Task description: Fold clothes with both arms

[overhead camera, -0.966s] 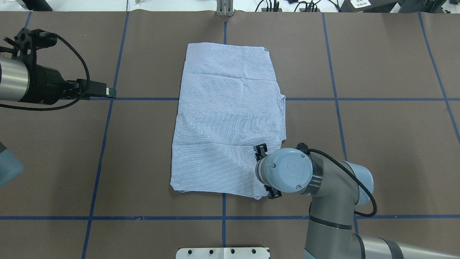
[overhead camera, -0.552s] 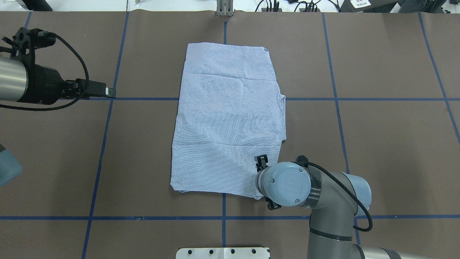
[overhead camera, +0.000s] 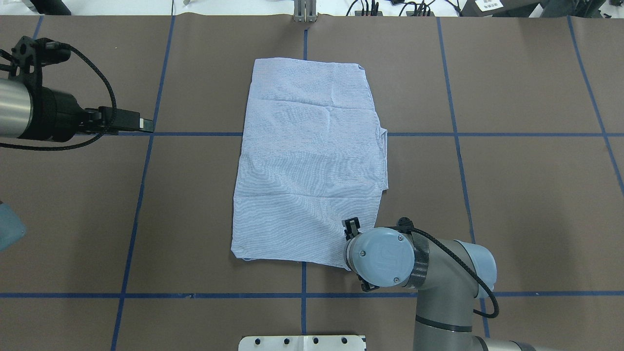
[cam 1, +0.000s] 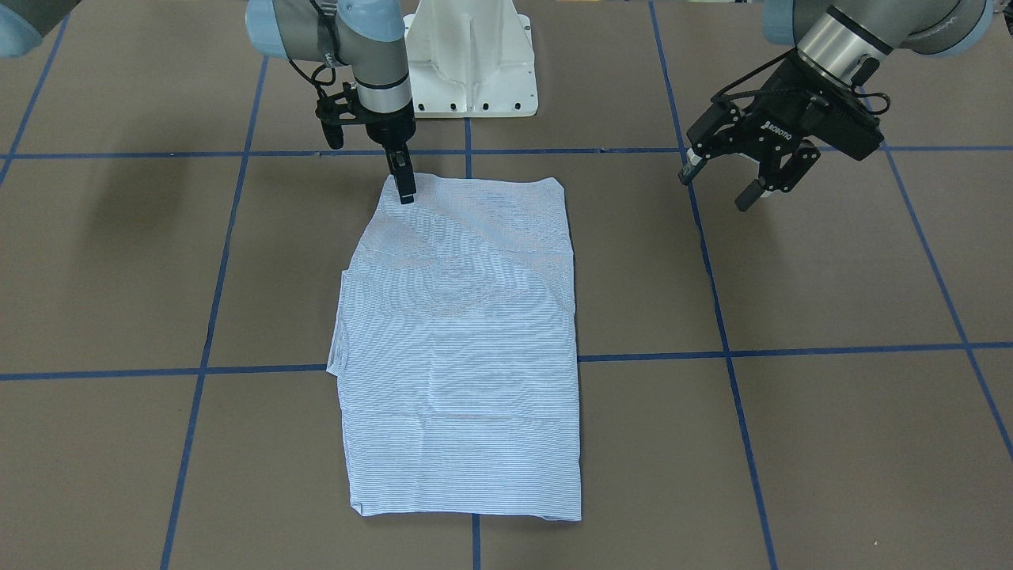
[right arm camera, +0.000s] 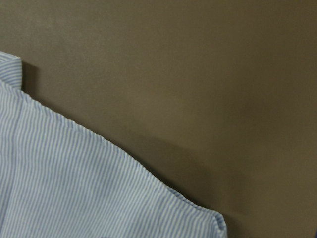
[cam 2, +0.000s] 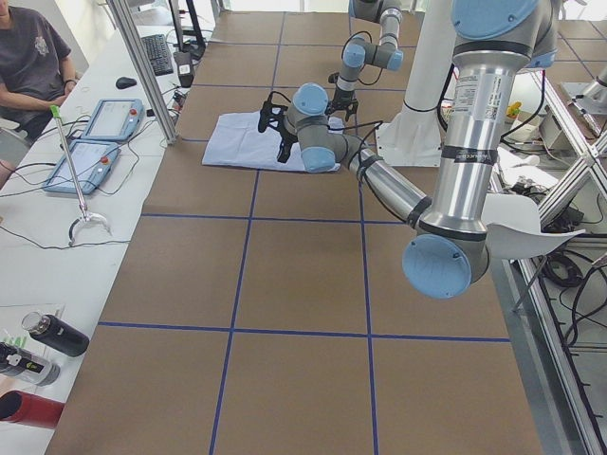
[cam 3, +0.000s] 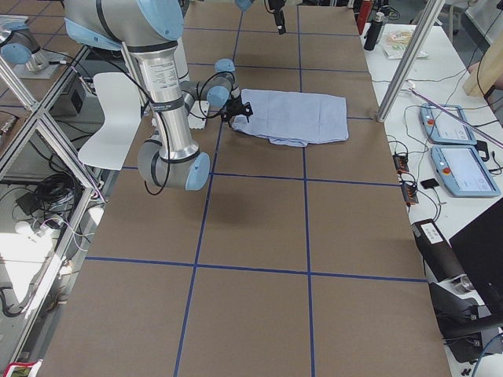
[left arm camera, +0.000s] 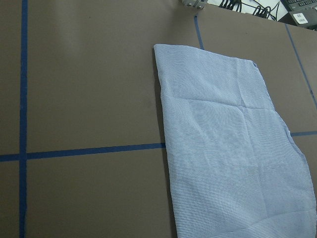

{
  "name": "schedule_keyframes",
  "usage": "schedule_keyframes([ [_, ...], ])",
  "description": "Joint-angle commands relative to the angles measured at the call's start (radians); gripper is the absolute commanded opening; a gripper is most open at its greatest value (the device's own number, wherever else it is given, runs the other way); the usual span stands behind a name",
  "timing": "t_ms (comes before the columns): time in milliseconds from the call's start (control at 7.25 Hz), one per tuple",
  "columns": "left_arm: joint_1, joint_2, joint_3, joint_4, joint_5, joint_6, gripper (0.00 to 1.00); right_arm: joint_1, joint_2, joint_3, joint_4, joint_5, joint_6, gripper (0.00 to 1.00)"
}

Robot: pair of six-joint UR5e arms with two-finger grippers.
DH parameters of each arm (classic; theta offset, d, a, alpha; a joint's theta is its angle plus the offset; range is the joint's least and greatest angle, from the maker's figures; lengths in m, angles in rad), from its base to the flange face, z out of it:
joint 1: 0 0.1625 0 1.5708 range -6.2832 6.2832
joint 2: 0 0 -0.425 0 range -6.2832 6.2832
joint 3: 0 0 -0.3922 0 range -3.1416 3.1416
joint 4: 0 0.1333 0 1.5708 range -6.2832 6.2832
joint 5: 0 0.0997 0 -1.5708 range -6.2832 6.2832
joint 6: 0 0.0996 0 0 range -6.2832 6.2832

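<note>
The clothes are one blue-and-white striped shirt [overhead camera: 312, 161], lying folded into a flat rectangle mid-table. It also fills the right of the left wrist view [left arm camera: 233, 144]. My right gripper [overhead camera: 359, 256] points down over the shirt's near right corner [cam 1: 388, 180]. Its jaws stand apart along the table's depth, with nothing held. The right wrist view shows that corner of the shirt [right arm camera: 74, 188] on bare brown table. My left gripper [cam 1: 720, 186] hangs open and empty above the table, well to the left of the shirt [cam 1: 459, 340].
The white pedestal base [cam 1: 471, 63] stands at the robot's edge. Blue tape lines [overhead camera: 146, 195] grid the brown table. A seated person [cam 2: 33, 57], teach pendants [cam 2: 109, 118] and bottles [cam 2: 52, 334] are on the side bench. Cables [overhead camera: 390, 7] lie past the far edge.
My right gripper has moved toward the robot along the shirt's right side, down to the near corner. The left gripper has stayed in place. The shirt has not moved.
</note>
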Motion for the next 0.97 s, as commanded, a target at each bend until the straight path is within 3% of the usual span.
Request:
schedule_keyframes([
  [0,-0.002,0.003,-0.004,0.0,0.0,0.0,0.99,-0.001,0.002,-0.012,0.001,0.0,-0.003,0.91],
  [552,-0.003,0.003,-0.013,0.006,0.0,0.0,0.99,0.005,0.009,-0.02,0.001,-0.005,-0.035,0.88],
  [828,-0.003,0.003,-0.036,0.037,0.0,0.0,0.99,0.002,0.008,-0.023,-0.001,0.0,-0.038,0.82],
])
